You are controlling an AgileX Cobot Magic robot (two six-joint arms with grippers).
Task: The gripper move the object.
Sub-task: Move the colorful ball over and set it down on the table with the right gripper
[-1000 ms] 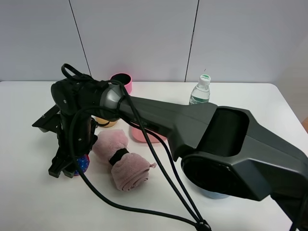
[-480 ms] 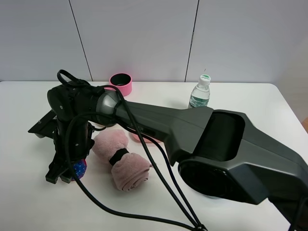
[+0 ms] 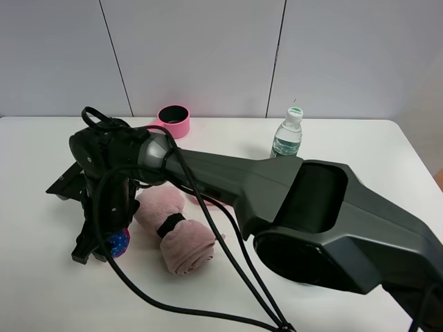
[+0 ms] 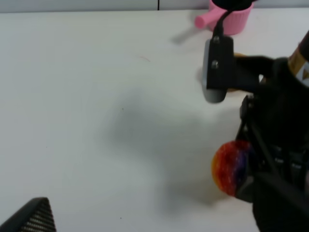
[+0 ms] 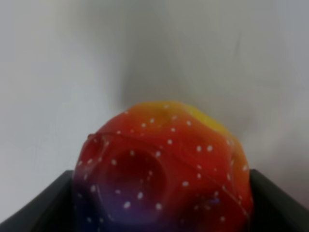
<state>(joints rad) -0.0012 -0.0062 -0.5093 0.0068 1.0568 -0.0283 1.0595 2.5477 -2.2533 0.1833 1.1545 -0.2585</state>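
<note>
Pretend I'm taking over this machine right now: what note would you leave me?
Right claw: reaches across to the left side of the white table, shut on the small bumpy ball, mottled red, yellow and purple.
Left claw: only a dark corner shows in its own camera; open.
Ball: in the claw, just beside the rolled pink towel with a black band; whether it touches the table is unclear.
Done: ball grasped.
Left: carry it and let go; where to is not shown.
</note>
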